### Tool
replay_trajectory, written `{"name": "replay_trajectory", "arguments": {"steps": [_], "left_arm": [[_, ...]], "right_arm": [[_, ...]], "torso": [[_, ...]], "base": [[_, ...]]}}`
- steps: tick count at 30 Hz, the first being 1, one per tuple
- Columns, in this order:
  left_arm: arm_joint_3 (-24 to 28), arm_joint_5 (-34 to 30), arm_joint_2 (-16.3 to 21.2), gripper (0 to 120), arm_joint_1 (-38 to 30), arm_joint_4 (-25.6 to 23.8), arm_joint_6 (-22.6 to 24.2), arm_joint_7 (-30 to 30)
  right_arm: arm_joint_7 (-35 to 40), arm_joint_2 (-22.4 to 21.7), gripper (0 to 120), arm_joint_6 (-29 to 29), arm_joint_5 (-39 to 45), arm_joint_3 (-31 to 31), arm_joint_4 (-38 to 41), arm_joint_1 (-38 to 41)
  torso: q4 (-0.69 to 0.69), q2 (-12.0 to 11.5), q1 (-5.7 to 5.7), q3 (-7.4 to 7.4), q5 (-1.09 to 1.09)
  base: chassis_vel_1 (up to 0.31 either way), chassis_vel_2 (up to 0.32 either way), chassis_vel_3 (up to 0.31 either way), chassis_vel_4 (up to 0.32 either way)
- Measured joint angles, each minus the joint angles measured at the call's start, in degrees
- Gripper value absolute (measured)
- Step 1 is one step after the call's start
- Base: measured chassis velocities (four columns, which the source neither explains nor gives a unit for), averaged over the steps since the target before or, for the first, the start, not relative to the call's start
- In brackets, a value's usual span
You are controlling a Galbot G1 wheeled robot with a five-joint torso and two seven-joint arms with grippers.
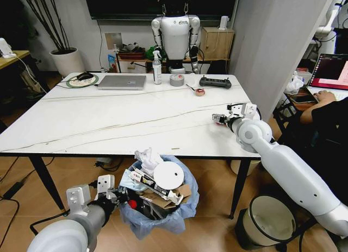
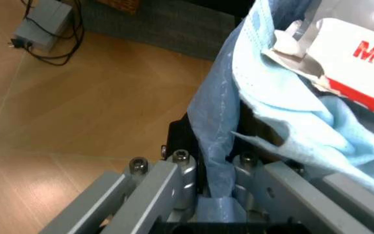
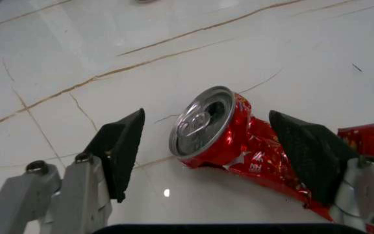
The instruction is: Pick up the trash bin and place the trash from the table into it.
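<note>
The trash bin (image 1: pixel 163 216), lined with a light-blue bag (image 2: pixel 216 117), hangs just off the floor in front of the table (image 1: pixel 109 121). My left gripper (image 1: pixel 116 196) (image 2: pixel 213 170) is shut on its bag-covered rim. Trash is heaped in it: a white round lid (image 1: pixel 168 175), tissues (image 1: pixel 148 157), cardboard (image 1: pixel 182 193), a white-and-red packet (image 2: pixel 356 44). At the table's right side my right gripper (image 1: pixel 220 119) (image 3: pixel 216 153) is open, with its black pads (image 3: pixel 122 148) on either side of a crushed red can (image 3: pixel 219 131) lying on the tabletop.
At the table's far edge lie a grey laptop (image 1: pixel 121 81), a spray bottle (image 1: pixel 157 67), a tape roll (image 1: pixel 176 80) and a black controller (image 1: pixel 215 82). A cream bucket (image 1: pixel 270 219) stands on the floor by my right arm. A person sits at the right.
</note>
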Motion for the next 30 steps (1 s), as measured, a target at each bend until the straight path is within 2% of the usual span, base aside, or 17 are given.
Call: {"name": "replay_trajectory", "arguments": {"steps": [5, 8, 10, 16, 18, 24, 30], "left_arm": [[-0.2, 0.0, 0.0, 2, 0.1, 0.0, 0.0, 0.0], [-0.2, 0.0, 0.0, 2, 0.1, 0.0, 0.0, 0.0], [-0.3, 0.0, 0.0, 2, 0.0, 0.0, 0.0, 0.1], [-0.3, 0.0, 0.1, 2, -0.1, 0.0, 0.0, 0.1], [-0.3, 0.0, 0.1, 2, -0.2, 0.0, 0.0, 0.1], [-0.3, 0.0, 0.3, 2, -0.2, 0.0, 0.0, 0.1], [-0.3, 0.0, 0.2, 2, 0.0, 0.0, 0.0, 0.1]], "right_arm": [[0.0, 0.2, 48, 0.2, -0.1, -0.3, -0.4, 0.0], [0.0, 0.2, 42, 0.3, -0.3, -0.4, -0.4, 0.0], [0.0, 0.2, 32, 0.5, -0.6, -0.5, -0.4, 0.0], [-0.1, 0.1, 12, 1.2, -1.2, -0.5, -0.3, -0.4], [-0.1, 0.0, 8, 1.3, -1.4, -0.5, -0.1, -0.5], [-0.2, 0.0, 8, 1.7, -1.8, -0.5, 0.1, -0.6], [-0.1, -0.9, 8, 1.9, -1.5, 0.4, 4.0, -0.7]], "torso": [[0.00, 0.0, 0.00, 0.00, 0.00], [0.00, 0.0, 0.00, 0.00, 0.00], [0.00, 0.0, 0.00, 0.00, 0.00], [0.00, 0.0, 0.00, 0.00, 0.00], [0.00, 0.0, 0.00, -0.01, -0.01], [0.00, 0.0, 0.00, 0.00, 0.00], [0.00, 0.0, 0.01, 0.00, 0.01]], "base": [[0.000, 0.000, 0.000, 0.000], [0.000, 0.000, 0.000, 0.000], [0.000, 0.000, 0.000, 0.000], [0.000, 0.000, 0.000, 0.000], [0.000, 0.000, 0.000, 0.000], [0.000, 0.000, 0.000, 0.000], [0.000, 0.000, 0.000, 0.000]]}}
